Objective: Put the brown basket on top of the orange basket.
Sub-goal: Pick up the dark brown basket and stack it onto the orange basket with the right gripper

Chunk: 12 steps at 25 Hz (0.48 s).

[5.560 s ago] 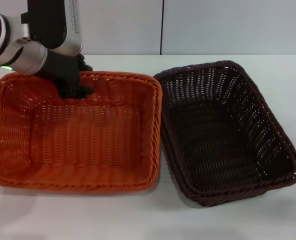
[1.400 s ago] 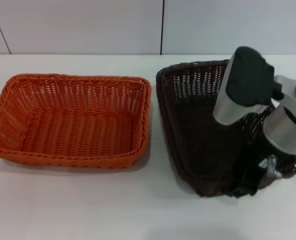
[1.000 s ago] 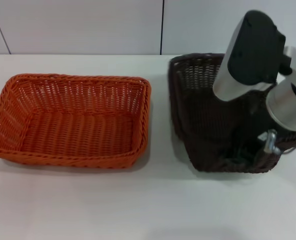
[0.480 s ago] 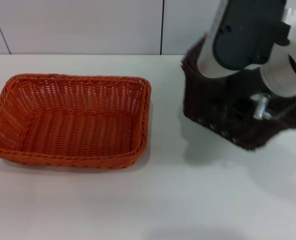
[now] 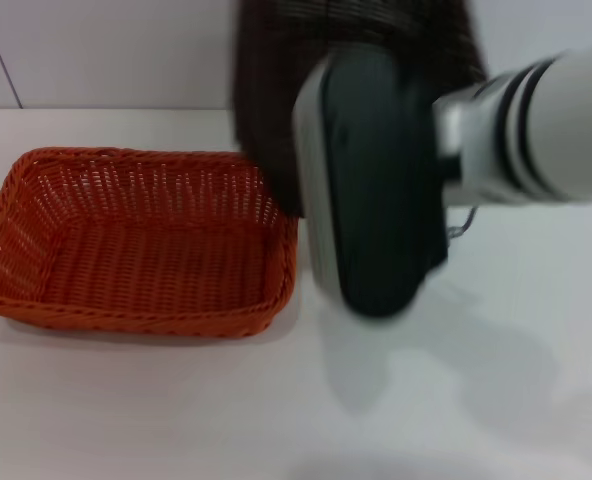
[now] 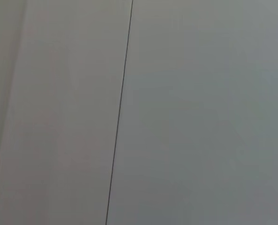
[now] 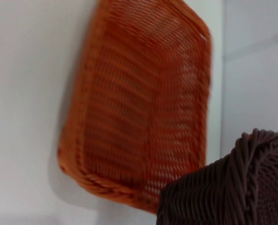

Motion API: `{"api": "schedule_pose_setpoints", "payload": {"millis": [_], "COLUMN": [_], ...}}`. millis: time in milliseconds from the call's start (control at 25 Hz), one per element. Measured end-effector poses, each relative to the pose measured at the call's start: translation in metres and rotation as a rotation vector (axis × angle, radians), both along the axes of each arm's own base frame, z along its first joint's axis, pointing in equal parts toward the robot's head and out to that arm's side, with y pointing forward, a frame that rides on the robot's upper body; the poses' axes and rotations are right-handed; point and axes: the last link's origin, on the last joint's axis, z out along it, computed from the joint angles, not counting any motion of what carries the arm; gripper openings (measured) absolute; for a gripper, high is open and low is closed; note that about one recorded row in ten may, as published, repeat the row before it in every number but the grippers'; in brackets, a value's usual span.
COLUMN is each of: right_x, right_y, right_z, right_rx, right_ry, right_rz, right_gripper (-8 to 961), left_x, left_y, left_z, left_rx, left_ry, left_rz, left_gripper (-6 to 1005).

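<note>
The brown basket (image 5: 271,115) hangs tilted in the air, high above the table's back middle, just past the right end of the orange basket (image 5: 136,245). My right arm (image 5: 376,180) carries it, with the dark wrist housing in front hiding the gripper's fingers. In the right wrist view a corner of the brown basket (image 7: 233,192) sits close to the camera, with the orange basket (image 7: 139,103) below it on the table. The orange basket rests flat and empty on the left side of the table. My left gripper is out of view.
The white table (image 5: 426,400) stretches in front and to the right of the orange basket. A pale panelled wall (image 6: 176,93) stands behind the table; the left wrist view shows only this wall.
My right arm has lifted the brown basket off the table's right side and swung it up and left, toward the orange basket. The orange basket has moved a little back and to the left.
</note>
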Motion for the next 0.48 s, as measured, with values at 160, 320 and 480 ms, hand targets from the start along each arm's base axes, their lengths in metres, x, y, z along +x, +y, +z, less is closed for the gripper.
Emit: {"api": "schedule_pose_setpoints", "payload": {"millis": [160, 320, 480], "right_x": [0.003, 0.01, 0.013], "right_y": [-0.01, -0.015, -0.014], "right_z": [-0.014, -0.022, -0.025], "right_rx": [-0.08, -0.136, -0.13], "right_ry": [-0.115, -0.218, -0.233], "right_rz": [0.204, 0.409, 0.553], "right_gripper": [170, 169, 169], "left_x": [-0.001, 0.0, 0.002], "left_y": [0.001, 0.001, 0.006], "left_z": [-0.002, -0.004, -0.01], "left_rx": [-0.017, -0.024, -0.058], "left_ry": [0.0, 0.001, -0.001], "left_rz": [0.004, 0.001, -0.004], "left_gripper": [757, 757, 757]}}
